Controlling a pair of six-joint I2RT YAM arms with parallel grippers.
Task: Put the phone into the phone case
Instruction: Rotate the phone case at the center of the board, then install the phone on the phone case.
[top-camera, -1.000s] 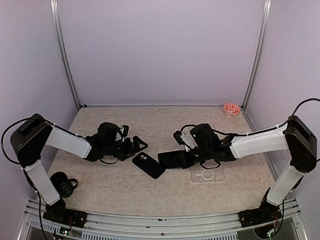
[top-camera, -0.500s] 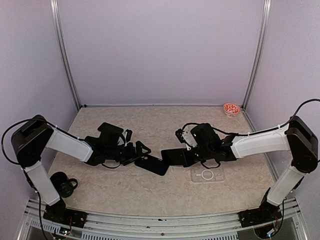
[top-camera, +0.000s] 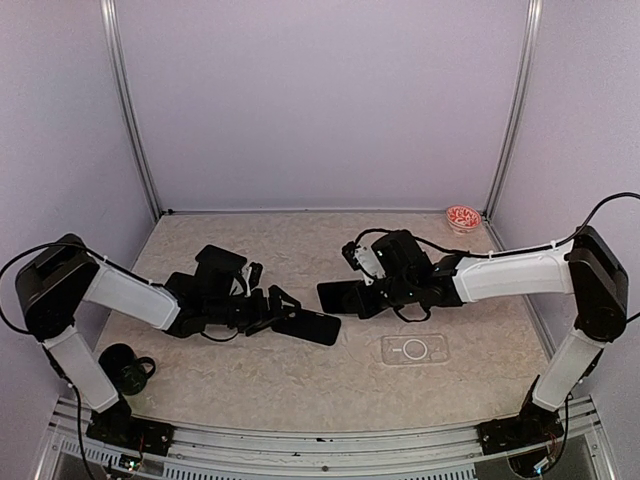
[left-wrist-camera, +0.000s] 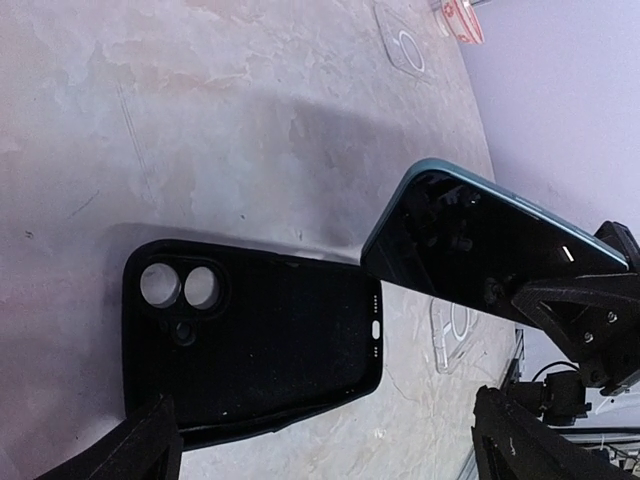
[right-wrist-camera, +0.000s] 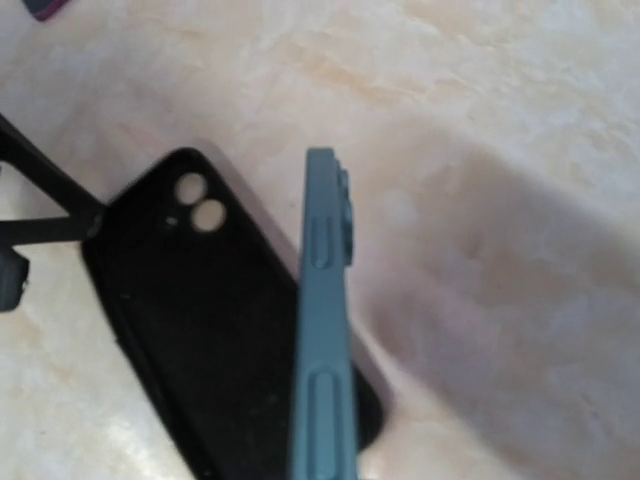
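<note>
1. The right gripper (top-camera: 368, 296) is clamping the phone (top-camera: 338, 297) by one end and holding it above the table (top-camera: 250, 390), near the middle.
2. The phone is looking like a slim slab with a teal rim and a dark glossy face that is catching reflections in the left wrist view. Edge-on in the right wrist view, it is showing two long side buttons and a small bump at the camera end.
3. It is hanging tilted, not flat, with its free end pointing toward the left arm. Its lower corner is sitting right over the end of the case (top-camera: 312, 327).
4. The case is lying flat on the table with its open side up. It is matte black with rounded corners, and it is showing two round lens holes plus a smaller one at one end and a little slot cutout at the end nearest the phone.
5. The left gripper (top-camera: 278, 312) is sitting low at the case with its fingers spread wide apart and nothing pinched between them. I can't tell if they are touching the case.
6. A clear case (top-camera: 414, 349) with a white ring is lying flat, off to the right of the black one.
</note>
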